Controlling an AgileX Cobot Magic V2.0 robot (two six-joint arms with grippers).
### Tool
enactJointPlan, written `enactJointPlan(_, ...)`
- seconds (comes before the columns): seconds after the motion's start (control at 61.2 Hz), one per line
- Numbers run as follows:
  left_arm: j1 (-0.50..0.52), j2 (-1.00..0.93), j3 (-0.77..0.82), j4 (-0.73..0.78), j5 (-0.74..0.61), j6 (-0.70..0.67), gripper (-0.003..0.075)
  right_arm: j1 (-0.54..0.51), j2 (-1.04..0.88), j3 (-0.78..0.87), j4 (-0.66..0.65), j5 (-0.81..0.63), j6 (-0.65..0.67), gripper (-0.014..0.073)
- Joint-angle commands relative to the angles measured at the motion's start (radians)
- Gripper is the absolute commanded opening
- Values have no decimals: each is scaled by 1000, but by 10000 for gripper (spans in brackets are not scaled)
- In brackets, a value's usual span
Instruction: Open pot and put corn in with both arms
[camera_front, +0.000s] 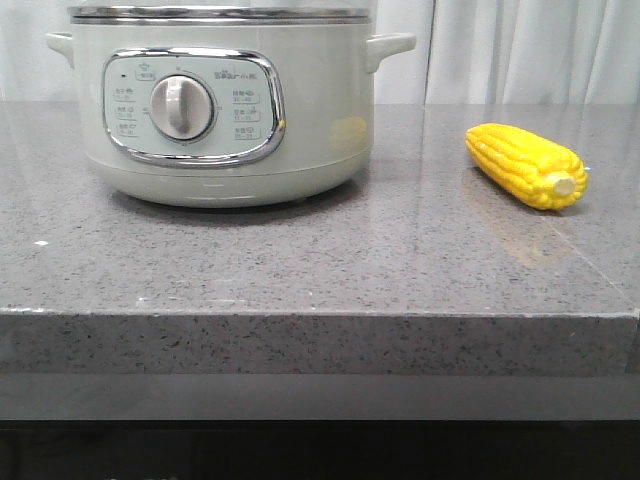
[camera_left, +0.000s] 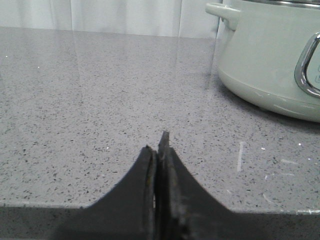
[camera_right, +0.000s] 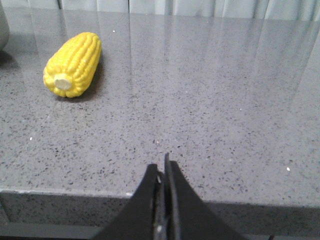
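A speckled grey stone bench (camera_front: 300, 270) before white curtains (camera_front: 530, 50) carries the pot (camera_front: 220, 100), lid (camera_front: 220, 14) on, contents hidden. The corn (camera_front: 526, 165) lies well apart to its right. The left end effector (camera_left: 159, 150) and right end effector (camera_right: 163, 170) are clenched, empty, at the near edge.

Left gripper (camera_left: 159, 145): dark grey fingers pressed together tip to tip, no gap visible between them, nothing held. It hangs at the near edge of the counter (camera_left: 100, 100), tips just over the edge line and pointing across the surface.

Right gripper (camera_right: 163, 167): fingers likewise closed flat against each other, empty, poised at the near edge of the counter. One tip appears slightly longer than the other, though the view is too dark to confirm. Neither arm appears in the front view.
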Motion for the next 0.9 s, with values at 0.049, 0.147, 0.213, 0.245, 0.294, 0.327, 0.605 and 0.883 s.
enactJointPlan(0.049, 1, -14, 12, -8, -86, -7, -20, -6, -22, -11, -10, -100, -2, -69)
enactJointPlan(0.147, 1, -14, 12, -8, -86, -7, -20, -6, -22, -11, -10, -100, -2, -69)
enactJointPlan(0.213, 1, -14, 12, -8, -88, -7, -20, -6, -22, -11, -10, -100, -2, -69)
enactJointPlan(0.245, 1, -14, 12, -8, -94, -7, -20, -6, -22, -11, -10, -100, -2, -69)
enactJointPlan(0.294, 1, -14, 12, -14, -106, -7, -20, -6, -22, -12, -10, -101, -2, -69)
enactJointPlan(0.327, 1, -14, 12, -30, -114, -7, -20, -6, -22, -16, -10, -103, -2, -69)
enactJointPlan(0.605, 1, 1, -114, -49, -85, -7, -20, -6, 3, -198, -10, 31, -2, -67)
enactJointPlan(0.883, 1, 243, -418, -49, -15, -7, -20, -6, 216, -493, -10, 93, -2, -67)
